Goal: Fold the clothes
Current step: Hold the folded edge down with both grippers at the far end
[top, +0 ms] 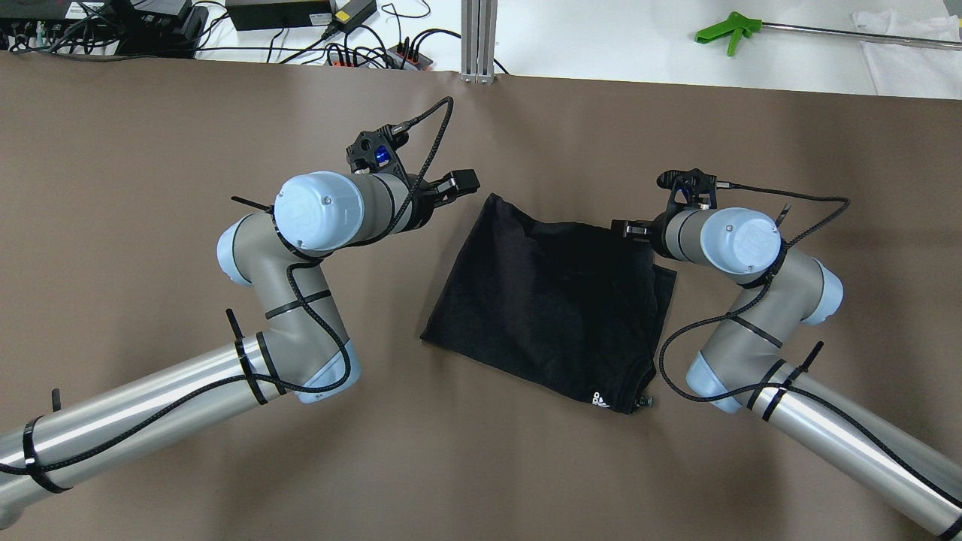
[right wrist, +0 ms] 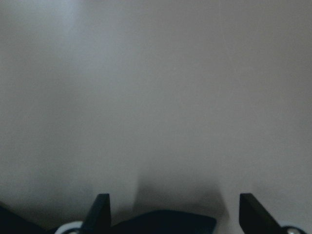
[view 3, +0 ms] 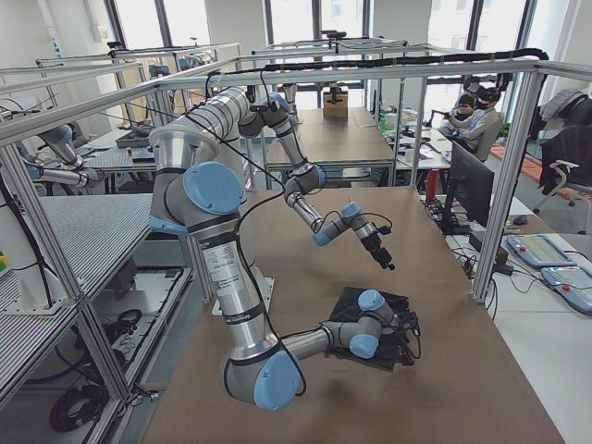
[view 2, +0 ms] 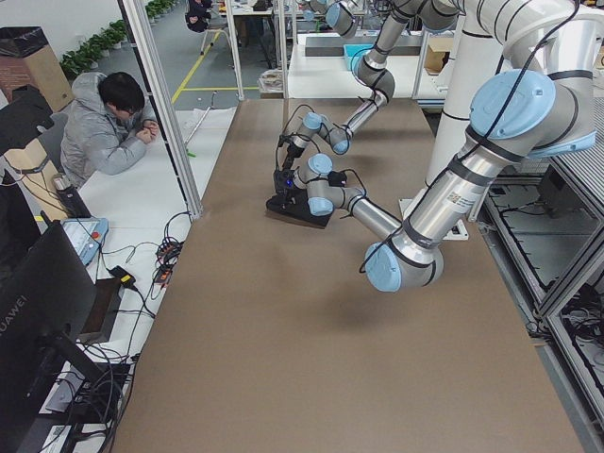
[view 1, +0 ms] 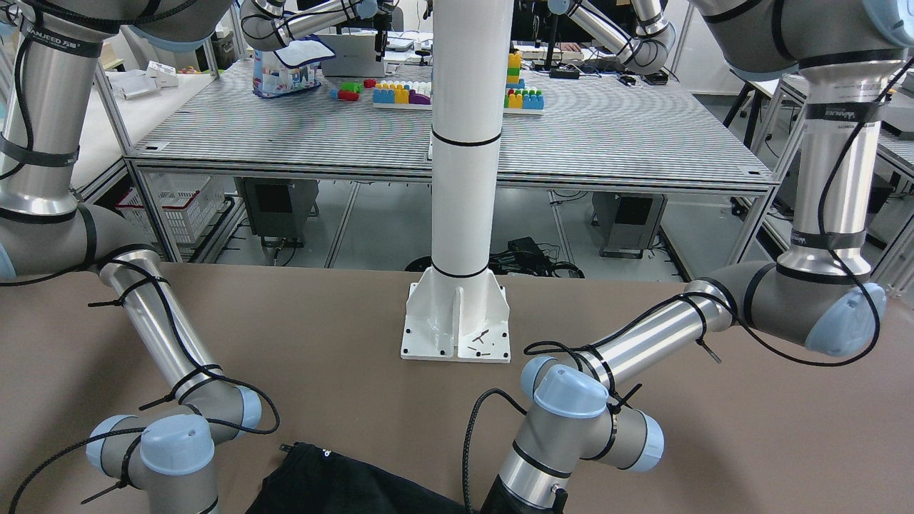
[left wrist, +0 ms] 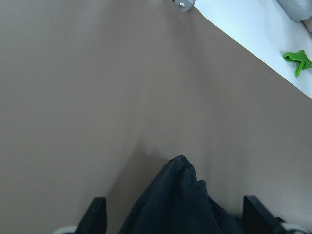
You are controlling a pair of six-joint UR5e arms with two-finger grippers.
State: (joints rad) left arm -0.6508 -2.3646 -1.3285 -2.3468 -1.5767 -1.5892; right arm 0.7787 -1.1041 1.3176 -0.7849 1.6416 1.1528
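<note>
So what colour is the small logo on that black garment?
White; the logo on the black garment shows best in the overhead exterior view.

We found the cloth (top: 556, 300) lying on the table (top: 150, 135), in the middle between our two arms. Our left gripper (top: 455, 186) hung just beside its far left corner. Our right gripper (top: 630, 228) sat at its far right edge. Beyond the table's far edge, a hand tool (top: 723, 31) lay to the right and cables (top: 353, 49) to the left.
</note>
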